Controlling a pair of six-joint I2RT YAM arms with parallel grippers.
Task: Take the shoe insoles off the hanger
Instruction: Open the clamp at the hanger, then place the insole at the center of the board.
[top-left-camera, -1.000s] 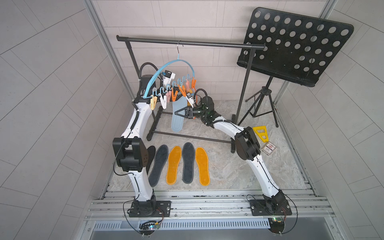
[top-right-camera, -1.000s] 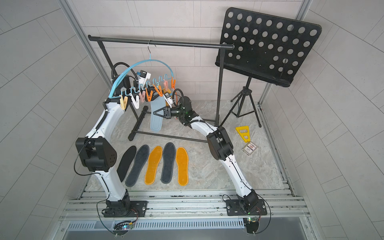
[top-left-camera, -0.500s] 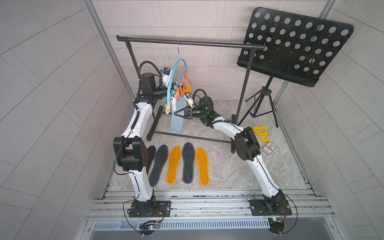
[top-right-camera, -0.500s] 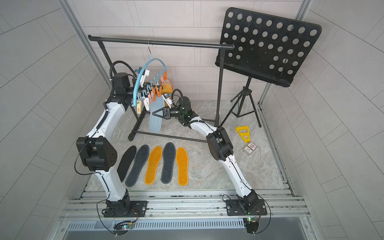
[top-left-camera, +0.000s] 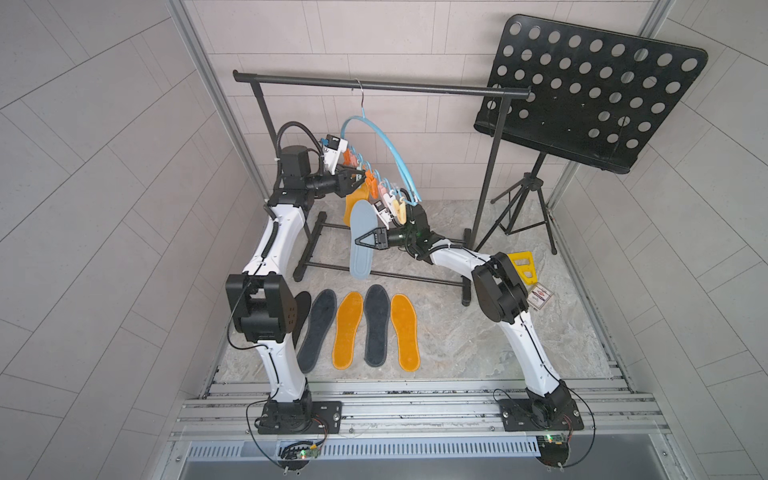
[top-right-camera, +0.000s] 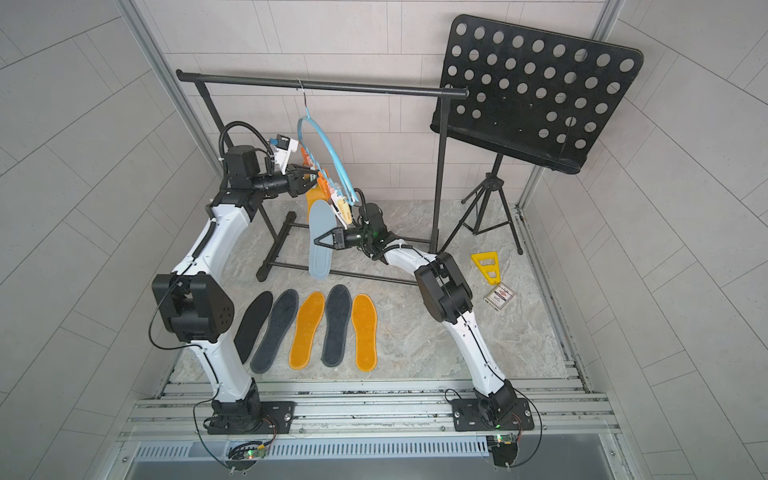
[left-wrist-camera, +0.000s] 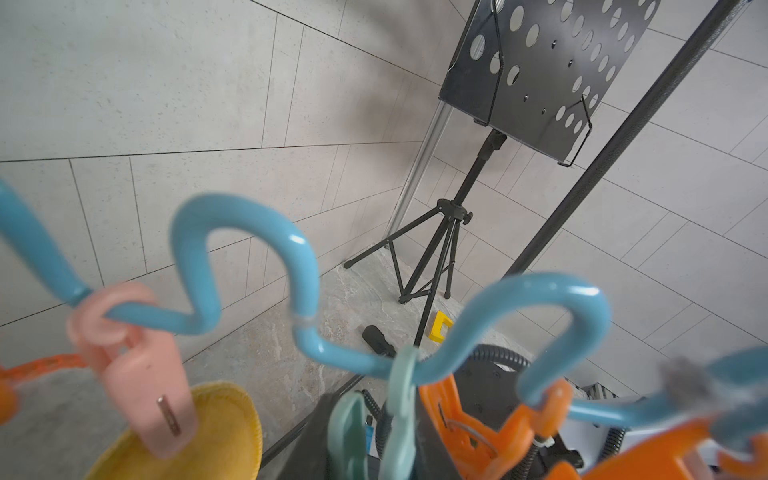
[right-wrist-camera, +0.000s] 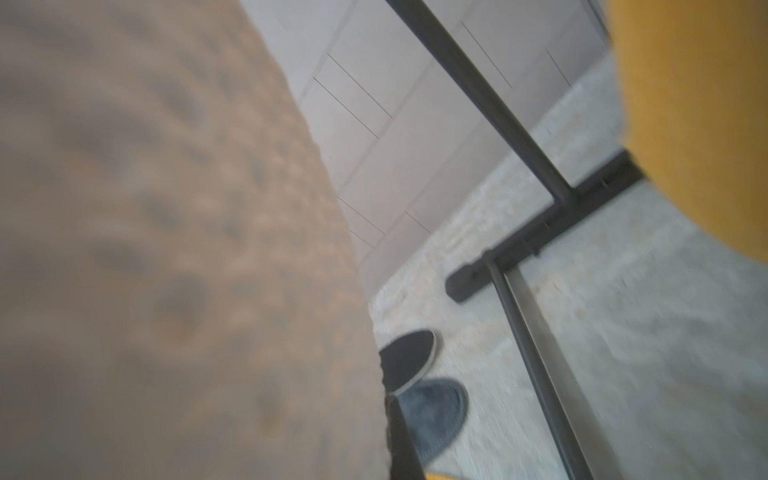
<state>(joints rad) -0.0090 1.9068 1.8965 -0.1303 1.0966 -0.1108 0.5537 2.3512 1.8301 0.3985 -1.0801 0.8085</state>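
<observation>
Probably light, bendy grey-blue insole (top-left-camera: 360, 259) mid-frame, clamped mid-length by right gripper (top-left-camera: 358, 240) (left gripper (top-left-camera: 357, 178) at clips (top-left-camera: 380, 187), closure unclear); better taken near its unpegged top.

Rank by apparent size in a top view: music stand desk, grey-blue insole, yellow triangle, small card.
1. music stand desk
2. grey-blue insole
3. yellow triangle and small card: too alike to rank
</observation>
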